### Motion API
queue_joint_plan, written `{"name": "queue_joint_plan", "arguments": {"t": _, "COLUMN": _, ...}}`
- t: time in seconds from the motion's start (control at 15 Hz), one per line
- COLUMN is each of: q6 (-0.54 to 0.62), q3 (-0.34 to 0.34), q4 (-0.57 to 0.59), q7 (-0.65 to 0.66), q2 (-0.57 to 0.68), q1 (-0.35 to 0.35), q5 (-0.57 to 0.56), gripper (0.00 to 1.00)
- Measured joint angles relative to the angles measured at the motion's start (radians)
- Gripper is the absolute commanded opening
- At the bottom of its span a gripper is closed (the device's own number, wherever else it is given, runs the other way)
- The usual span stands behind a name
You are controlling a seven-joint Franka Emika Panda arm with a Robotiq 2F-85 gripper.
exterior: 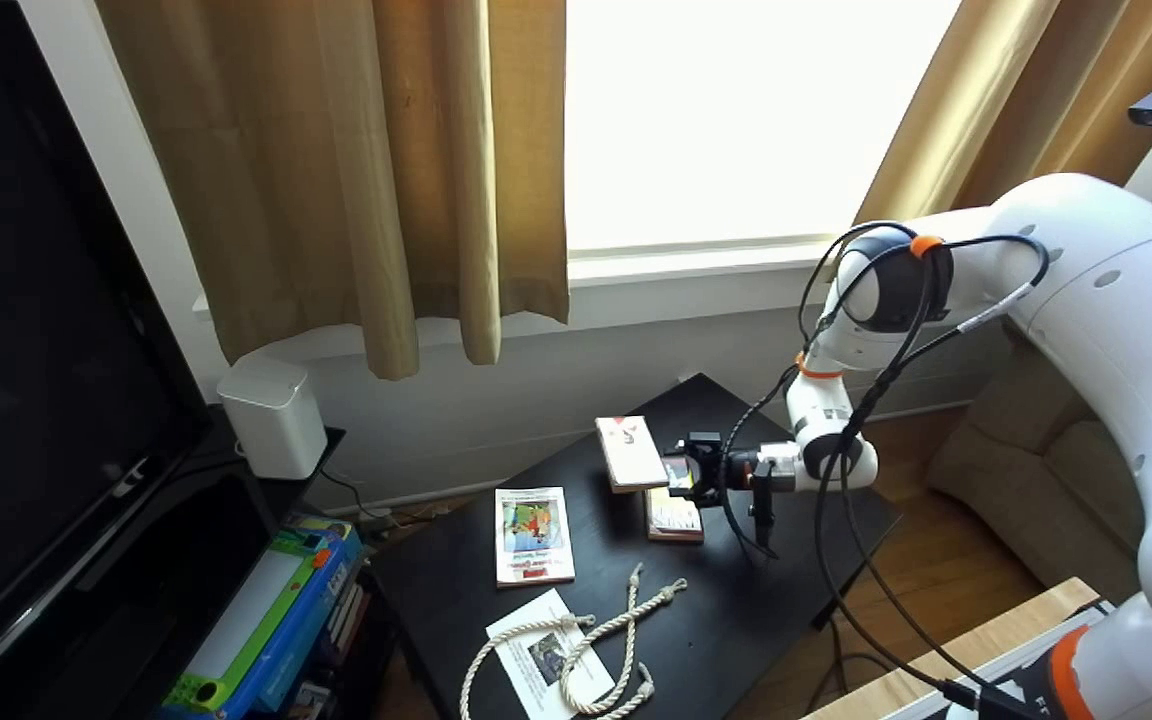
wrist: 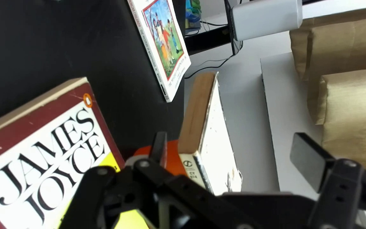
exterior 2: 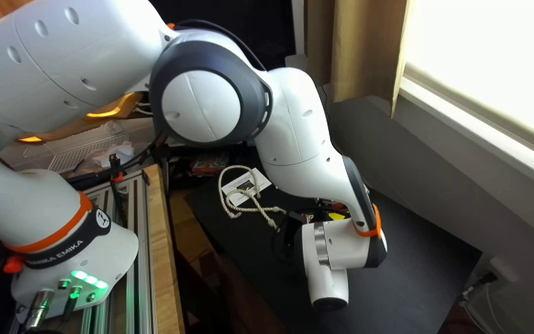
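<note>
End effector (wrist: 233,152) before part-hidden book (wrist: 216,143)

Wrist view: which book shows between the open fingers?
The worn white book marked CY 974; the JAMES JOYCE book and the picture-cover book show outside that gap.

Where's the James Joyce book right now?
Wrist view, lower left: the James Joyce book lies on the black table, left of the thick white book. In an exterior view the gripper partly covers it.
</note>
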Motion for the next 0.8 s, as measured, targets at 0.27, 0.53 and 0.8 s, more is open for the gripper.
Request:
{"name": "queue_joint_plan", "arguments": {"t": 0.27, "q6": 0.085, "q3": -0.017, "q4": -0.104, "q7": 0.056, "q2": -0.097, "q1": 0.038, "q5": -0.038, "gripper": 1.0}}
{"name": "queue_joint_plan", "arguments": {"t": 0.53, "q6": 0.231, "q3": -0.04, "q4": -0.2, "q7": 0.132, "q2": -0.197, "q1": 0.092, "q5": -0.095, "gripper": 1.0}}
{"name": "queue_joint_plan", "arguments": {"t": 0.8, "q6": 0.44, "q3": -0.052, "q4": -0.289, "q7": 0.179, "q2": -0.326, "q1": 0.169, "q5": -0.162, "gripper": 1.0}}
